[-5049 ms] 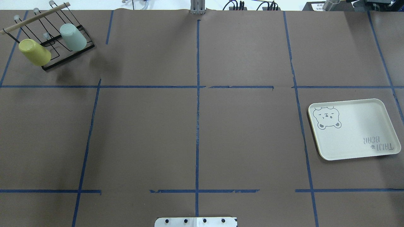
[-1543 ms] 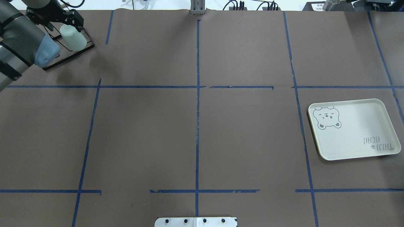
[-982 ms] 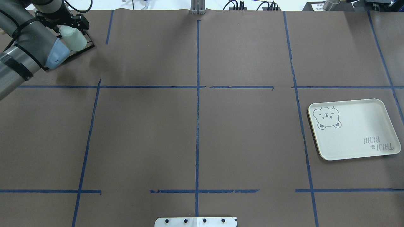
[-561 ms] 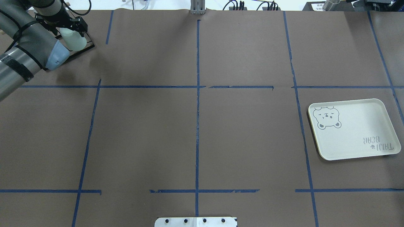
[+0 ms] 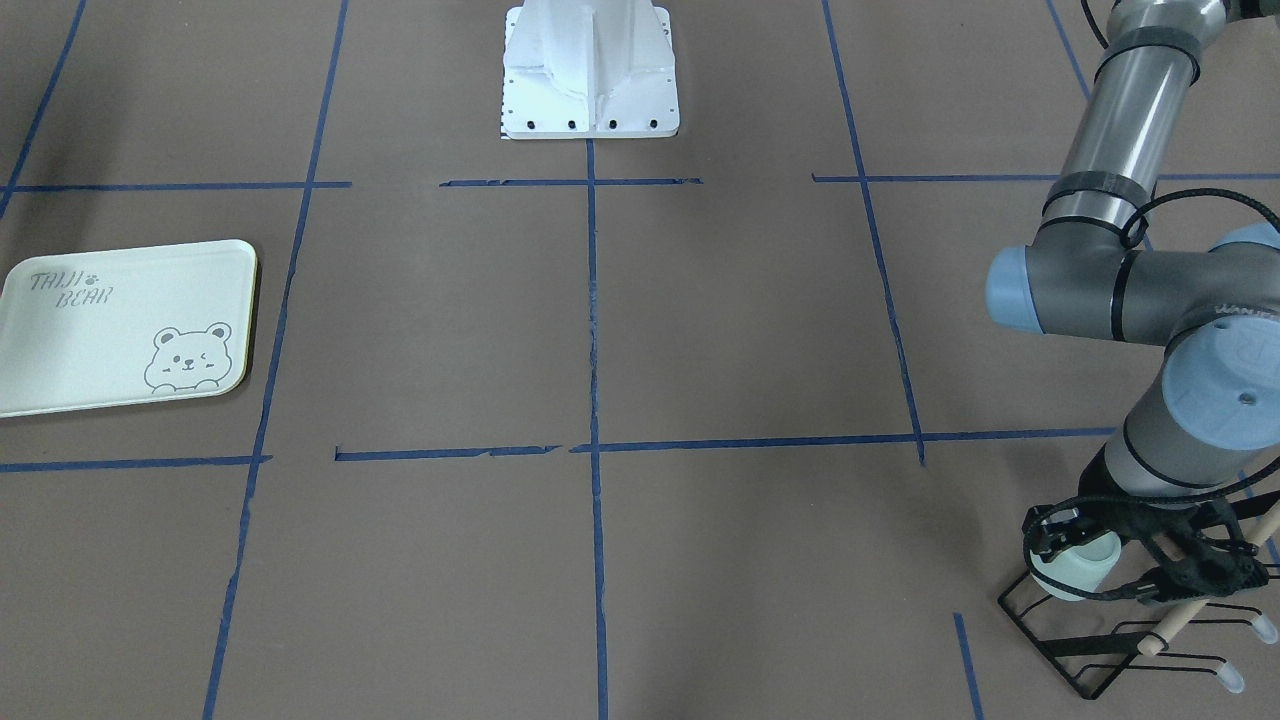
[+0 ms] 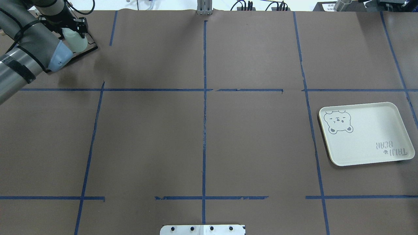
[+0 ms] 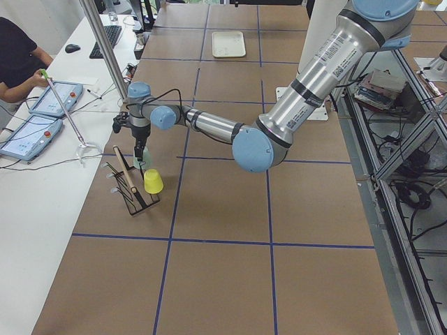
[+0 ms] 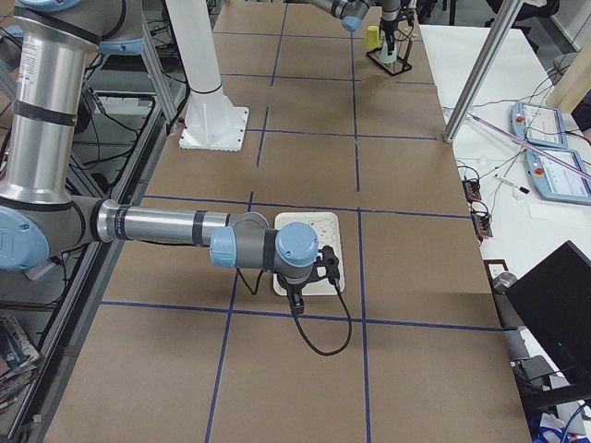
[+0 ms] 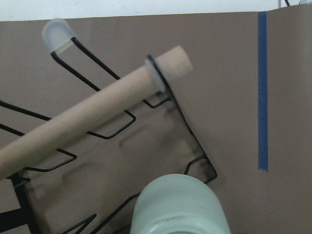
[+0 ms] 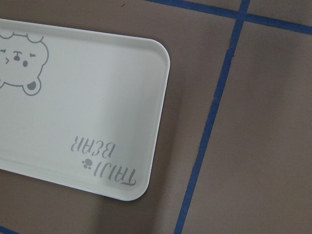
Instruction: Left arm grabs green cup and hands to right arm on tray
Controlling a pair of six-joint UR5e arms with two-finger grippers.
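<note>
Grip first: we see the left hand (image 6: 74,29) pinching the green cup (image 6: 75,41) from both sides. The cup sits tilted, base up, on the black wire rack (image 5: 1047,649) at the far left corner of the table (image 6: 202,130), just beside a yellow cup (image 7: 153,181). The tray (image 6: 365,137) lies on the right, well apart from the rack. The right hand (image 8: 295,300) hangs over the tray's edge; we cannot tell whether it is spread or pressed together.

Robotics lab, blue-taped grid table (image 6: 147,137), teach pendants (image 7: 52,98), seated operator (image 7: 17,59)
</note>
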